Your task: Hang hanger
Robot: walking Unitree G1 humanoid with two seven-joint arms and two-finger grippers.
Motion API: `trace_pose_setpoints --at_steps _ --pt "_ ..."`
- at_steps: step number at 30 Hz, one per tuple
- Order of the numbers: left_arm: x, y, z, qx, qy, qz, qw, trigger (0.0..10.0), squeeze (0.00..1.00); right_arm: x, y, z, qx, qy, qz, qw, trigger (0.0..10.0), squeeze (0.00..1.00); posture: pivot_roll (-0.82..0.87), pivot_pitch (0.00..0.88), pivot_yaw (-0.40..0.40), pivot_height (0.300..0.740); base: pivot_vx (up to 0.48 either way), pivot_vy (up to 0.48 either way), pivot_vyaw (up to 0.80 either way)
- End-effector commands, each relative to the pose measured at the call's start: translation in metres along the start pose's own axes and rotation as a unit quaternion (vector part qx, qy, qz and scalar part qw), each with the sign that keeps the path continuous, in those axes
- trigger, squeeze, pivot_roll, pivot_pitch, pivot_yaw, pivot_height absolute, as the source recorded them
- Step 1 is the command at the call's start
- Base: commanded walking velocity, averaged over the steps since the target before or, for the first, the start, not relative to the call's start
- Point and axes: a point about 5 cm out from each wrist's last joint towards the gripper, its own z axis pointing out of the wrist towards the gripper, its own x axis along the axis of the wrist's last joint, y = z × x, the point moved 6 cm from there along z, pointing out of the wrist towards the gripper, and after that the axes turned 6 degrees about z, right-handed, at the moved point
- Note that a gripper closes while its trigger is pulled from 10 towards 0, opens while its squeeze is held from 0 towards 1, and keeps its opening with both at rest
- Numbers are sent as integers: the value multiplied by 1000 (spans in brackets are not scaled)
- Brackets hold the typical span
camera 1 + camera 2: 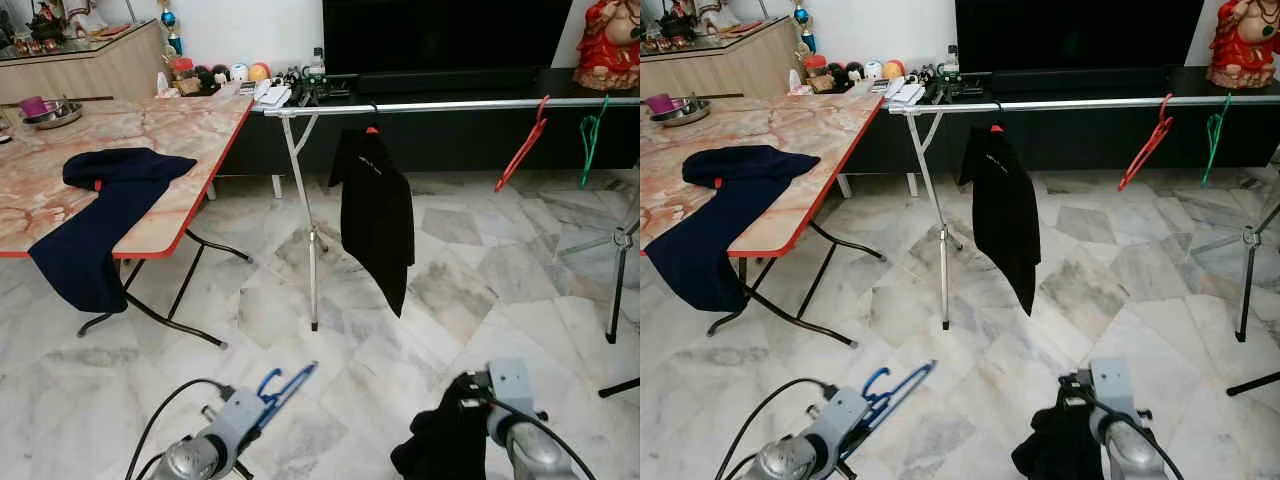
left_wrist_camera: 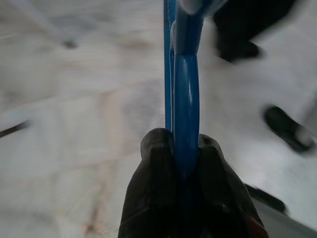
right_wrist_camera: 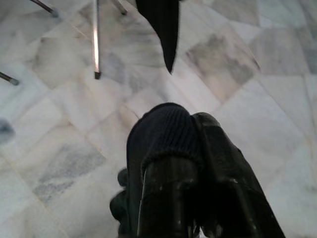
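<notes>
The left gripper (image 2: 185, 163), low in the frame toward the left in the head views, is clamped on a blue hanger (image 1: 285, 385); the wrist view shows both black fingers (image 2: 153, 188) pressed against the blue plastic on either side. The hanger points up and forward from the grip, toward the rail.

The right gripper (image 3: 195, 148), low in the frame toward the right, is closed on a dark knitted garment (image 1: 435, 440), which bunches over the fingers and droops below them toward the marble floor (image 1: 470, 290).

The silver clothes rail (image 1: 450, 104) runs across the upper half of the frame, from centre to right edge. A black garment (image 1: 375, 215) already hangs from it just right of the rail's left leg. A red hanger (image 1: 522, 145) and a green hanger (image 1: 590, 135) hang bare farther right. A navy garment (image 1: 100, 215) lies draped over the edge of the marble-topped table (image 1: 180, 130) at the left.

Judgement: the robot stands well short of the rail, but bringing the hanger to the garment in the right gripper comes first. The free stretch between the black garment and the red hanger looks the sound target. The hook should be raised above the bar and lowered squarely over it. The hook's orientation in the grip cannot be confirmed from these views. Risks: the held garment trailing low, and a hanger twisting in the grip.
</notes>
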Motion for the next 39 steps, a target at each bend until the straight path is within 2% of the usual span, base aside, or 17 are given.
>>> trace_pose_setpoints --at_steps 1,5,7,9,10,17,20,25,29,34,39 --pt "4 1 -2 -48 -6 30 998 10000 0 15 -10 6 23 5 -22 999 10000 0 -13 0 53 740 0 0 0" --pt "24 10 -6 -142 3 59 988 10000 0 35 -25 12 57 13 -46 997 10000 0 -9 10 44 740 0 0 0" --pt "30 11 -7 -159 5 66 985 10000 0 42 -28 13 62 20 -49 997 10000 0 -10 14 43 740 0 0 0" --pt "51 10 -7 -179 32 59 982 10000 0 63 -33 17 66 39 -35 996 10000 0 -16 17 40 740 0 0 0" --pt "51 10 -7 -179 32 59 982 10000 0 63 -33 17 66 39 -35 996 10000 0 -16 17 40 740 0 0 0" --pt "91 6 -9 -194 100 13 976 10000 0 77 -39 21 70 40 -8 997 10000 0 -14 31 30 740 0 0 0" --pt "113 5 -12 -209 139 -16 968 10000 0 82 -46 22 78 42 -1 996 10000 0 -12 32 26 740 0 0 0" --pt "127 0 -9 -193 153 -21 969 10000 0 84 -49 23 78 42 -2 996 10000 0 -14 30 25 740 0 0 0" --pt "129 -1 -9 -186 160 -25 969 10000 0 82 -49 23 77 39 -3 996 10000 0 -14 30 24 740 0 0 0" --pt "119 -8 -8 -155 142 -16 977 10000 0 78 -45 22 71 35 -1 997 10000 0 -10 31 26 740 0 0 0" --pt "110 -11 -8 -145 130 -19 981 10000 0 76 -42 22 65 32 -2 997 10000 0 -10 28 27 740 0 0 0"
